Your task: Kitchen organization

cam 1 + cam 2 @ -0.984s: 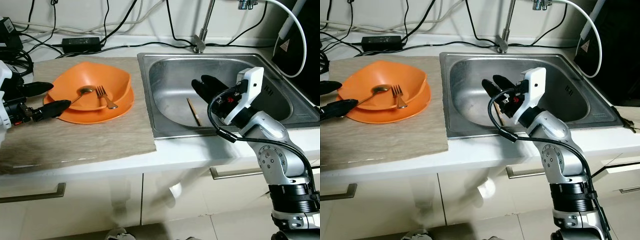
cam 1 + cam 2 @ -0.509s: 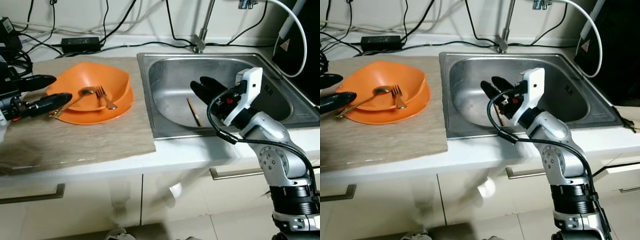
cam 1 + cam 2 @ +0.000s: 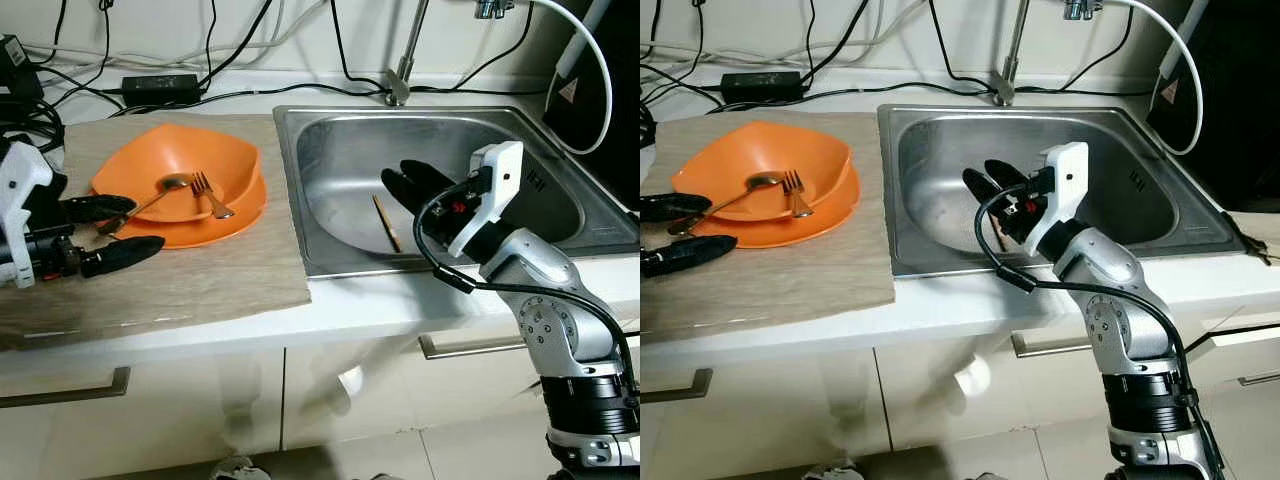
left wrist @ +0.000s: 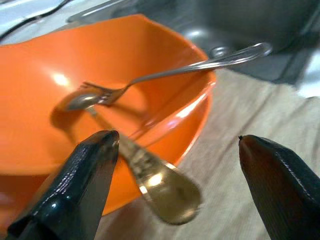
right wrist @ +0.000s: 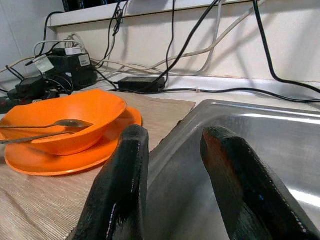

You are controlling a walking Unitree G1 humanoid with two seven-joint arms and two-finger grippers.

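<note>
Facing the orange bowl [image 3: 190,170] from its near-left side, the left gripper [image 3: 115,230] sits w/ jaws spread wide and empty, one finger [image 4: 75,187] touching or just beside the bowl/plate rim, the other finger [image 4: 285,185] out over the beige mat [image 3: 210,275]. Key relation: the spoon [image 4: 150,177] handle end pokes out over the bowl rim twd the jaws and lies between the two fingers, nearer the rim-side one; its long axis runs roughly along the gripper's reach, bowl-end deep in the bowl next to the fork [image 3: 212,195]. Judgement: a short advance plus closing should catch the handle; risk is nudging the bowl on the orange plate [image 3: 225,222]. Left arm is far nearer to the cutlery. Right gripper [image 3: 415,185] hangs over the sink [image 3: 330,140], jaws part-open, holding nothing; a single chopstick [image 3: 387,222] lies in the basin just beside and below them, long axis approx. parallel to the fingers. No legible brand, label or text; a triangular warning mark on the dark panel at far right is unreadable.
</note>
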